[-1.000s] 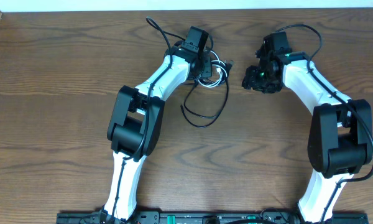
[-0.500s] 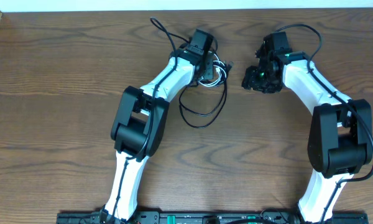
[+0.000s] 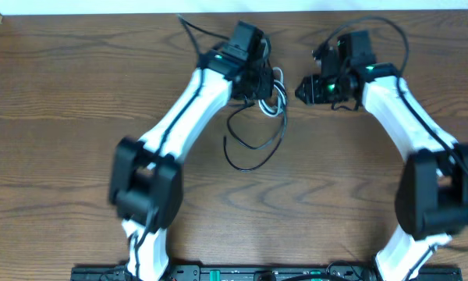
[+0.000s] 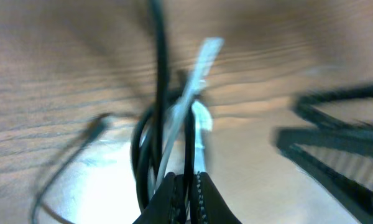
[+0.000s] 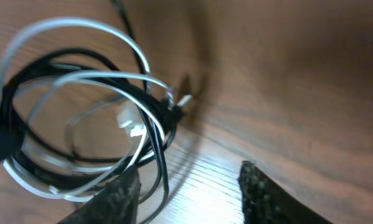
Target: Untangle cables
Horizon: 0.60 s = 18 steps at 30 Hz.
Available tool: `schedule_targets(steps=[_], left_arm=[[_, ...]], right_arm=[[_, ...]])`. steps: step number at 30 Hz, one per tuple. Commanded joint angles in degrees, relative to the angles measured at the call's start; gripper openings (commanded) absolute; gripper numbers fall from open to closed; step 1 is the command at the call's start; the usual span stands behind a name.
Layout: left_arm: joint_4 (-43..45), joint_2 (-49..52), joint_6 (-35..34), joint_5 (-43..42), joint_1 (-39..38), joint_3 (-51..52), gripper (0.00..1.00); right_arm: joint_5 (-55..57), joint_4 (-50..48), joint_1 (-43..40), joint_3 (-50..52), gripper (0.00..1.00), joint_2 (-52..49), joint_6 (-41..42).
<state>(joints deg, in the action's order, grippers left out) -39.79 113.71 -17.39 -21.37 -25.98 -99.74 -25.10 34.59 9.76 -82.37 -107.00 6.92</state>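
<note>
The white cable and the black cable hang knotted together above the back middle of the wooden table. My left gripper is shut on the black cable in the knot; in the left wrist view its fingers pinch a black strand beside the white cable. My right gripper is open and empty, just right of the knot. In the right wrist view its fingers face the coil of white cable and black cable.
A loose loop of the black cable trails toward the table's middle. Thicker black arm wires arc behind both wrists. The white back edge of the table is close behind the arms.
My left arm has swung and its gripper moved up with the knot; the black loop shifted left. My right gripper moved a little left and back toward the knot.
</note>
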Motion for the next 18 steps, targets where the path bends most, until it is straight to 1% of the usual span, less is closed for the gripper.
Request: schedule_targets(steps=[1,5,6,8,12,16,18], left_arm=[[-0.52,-5.64,4.15,-6.82,0.37,-0.68,0.07],[-0.52,-8.26,4.26,-8.57,0.37,-0.68,0.08],[-0.46,-8.68,4.24,-10.21,0.46,-0.68,0.07],[-0.42,-8.83,4.24,-12.61,0.7,-0.68,0.07],[-0.26,-8.83,2.49,-15.78,2.36,-0.68,0.08],[-0.28,-8.94,1.01,-16.28,3.91,-0.68,0.07],[-0.24,-8.94,1.01,-19.3,4.59,-0.68,0.07]], right_arm=[[-4.02,-1.05,0.13,-0.46,0.51,7.43,-2.32],[-7.08,-1.66,0.33,-0.46,0.52,9.97,-2.32],[-9.31,-2.08,0.52,-0.46,0.52,10.01,-2.32],[-10.23,-2.05,0.94,-0.44,0.52,9.81,-2.32],[-9.07,-2.03,2.08,-0.44,0.51,8.9,-2.01],[-3.69,-1.29,2.47,-0.39,0.5,7.87,3.17],[-3.74,-1.38,2.45,-0.39,0.5,7.58,3.04]])
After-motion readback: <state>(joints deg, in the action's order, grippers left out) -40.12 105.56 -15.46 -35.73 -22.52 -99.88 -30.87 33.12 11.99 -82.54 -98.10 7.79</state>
